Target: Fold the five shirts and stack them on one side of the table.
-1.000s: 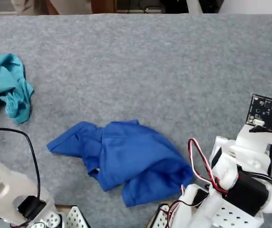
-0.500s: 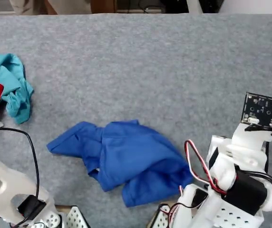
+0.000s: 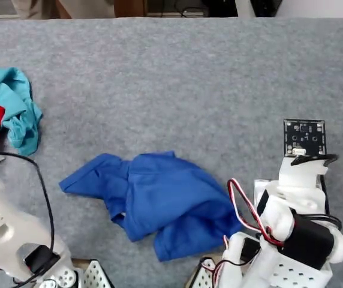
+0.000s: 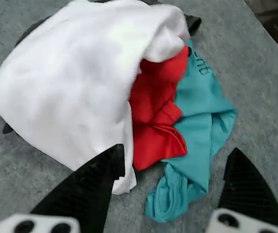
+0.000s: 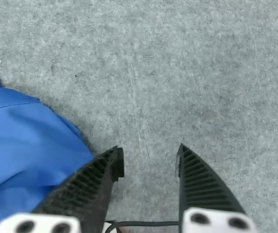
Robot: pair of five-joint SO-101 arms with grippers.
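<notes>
Right gripper (image 5: 148, 156), jaws spread, hangs just beside the crumpled blue fabric shirt (image 5: 27, 145); clamp here and it may pinch only the grey felt tabletop (image 5: 202, 73).

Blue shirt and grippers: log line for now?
blue shirt: crumpled, unfolded | left gripper: open, facing shirt pile | right gripper: open, beside blue shirt

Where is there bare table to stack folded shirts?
The far half of the table, beyond the blue shirt, is bare through to the right edge. The left edge is crowded: teal shirt, red shirt and white shirt lie heaped there.
</notes>
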